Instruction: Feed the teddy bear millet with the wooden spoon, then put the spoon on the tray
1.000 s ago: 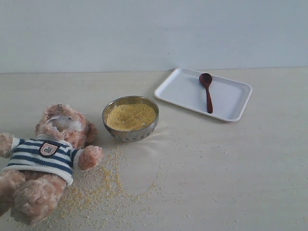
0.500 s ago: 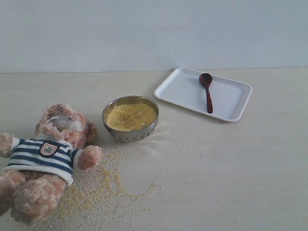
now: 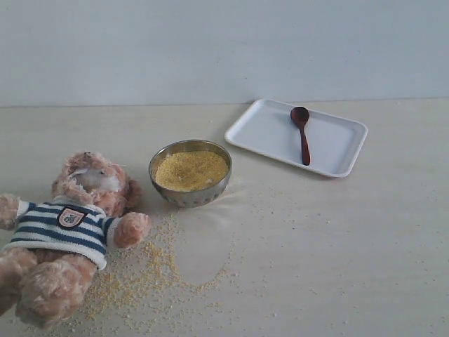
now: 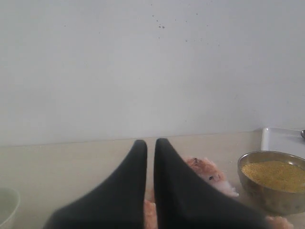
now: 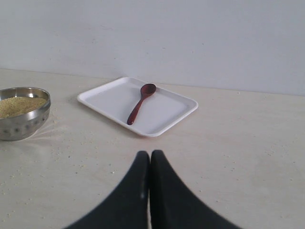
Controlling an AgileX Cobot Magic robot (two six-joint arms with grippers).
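you see a steel bowl (image 3: 189, 197) holding fine millet (image 3: 191, 170); the spoon (image 3: 303, 137) lies in the flat tray (image 3: 263, 130). left end effector (image 4: 150, 143) and right end effector (image 5: 149, 155): narrow, empty.

A light-brown teddy bear (image 3: 88, 186) in a navy-and-white striped sweater (image 3: 45, 230), yellow millet (image 3: 191, 170) in a silver bowl (image 3: 189, 197), and a dark reddish-brown wooden spoon (image 3: 303, 137) on a white tray (image 3: 263, 130).

Fuzzy plush teddy bear (image 3: 66, 232), glossy wooden spoon (image 3: 302, 133), shiny steel bowl (image 3: 190, 173).
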